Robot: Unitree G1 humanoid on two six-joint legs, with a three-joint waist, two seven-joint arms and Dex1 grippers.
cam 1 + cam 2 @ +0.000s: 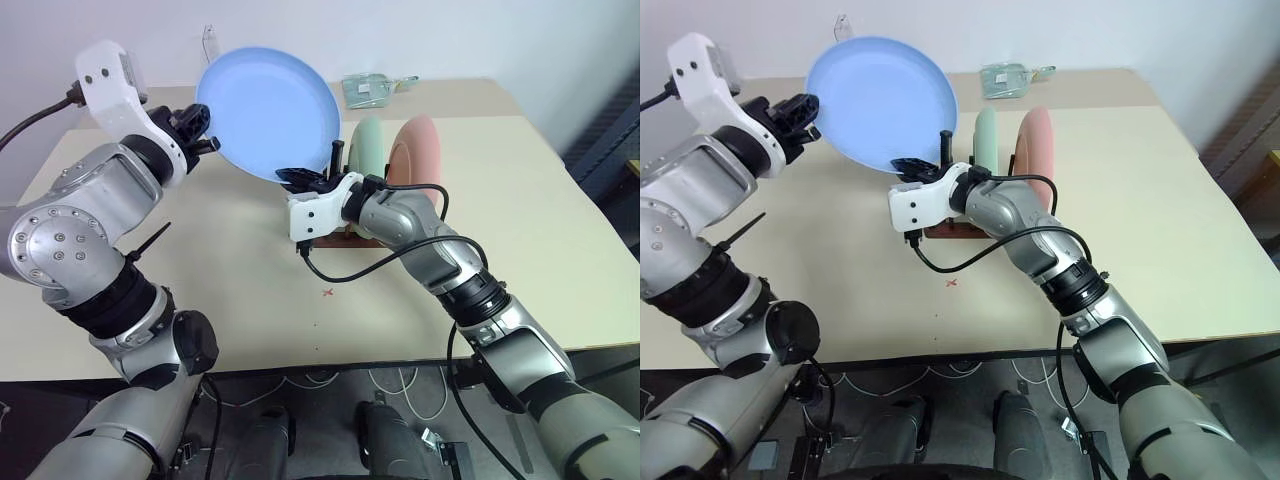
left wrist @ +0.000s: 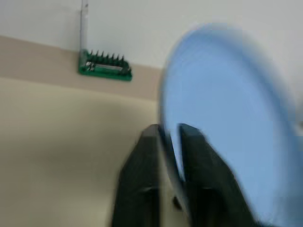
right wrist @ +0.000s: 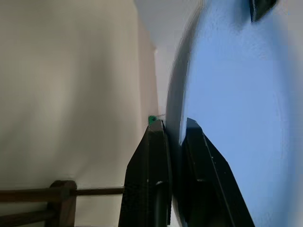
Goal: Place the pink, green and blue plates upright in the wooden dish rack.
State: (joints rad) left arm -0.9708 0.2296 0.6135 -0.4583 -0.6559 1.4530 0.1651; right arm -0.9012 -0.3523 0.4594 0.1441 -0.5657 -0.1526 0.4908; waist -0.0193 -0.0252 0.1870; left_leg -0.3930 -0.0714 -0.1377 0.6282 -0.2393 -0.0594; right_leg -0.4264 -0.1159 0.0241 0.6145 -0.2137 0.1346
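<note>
The light blue plate [image 1: 265,110] hangs tilted above the table between both grippers. My right gripper [image 3: 173,124] is shut on its lower rim, just above the rack. At the plate's left edge my left gripper [image 2: 169,130] straddles the rim, slightly open, with a small gap beside the rim. The pale green plate [image 1: 367,150] and the salmon pink plate [image 1: 415,150] stand upright side by side in the dark wooden dish rack [image 1: 940,232]. My right forearm hides much of the rack.
A green tray of screwdriver bits [image 2: 104,68] sits at the table's far edge by the wall. A pale green packet [image 1: 370,88] lies at the back right. A small red mark [image 1: 328,292] is on the beige table [image 1: 500,250].
</note>
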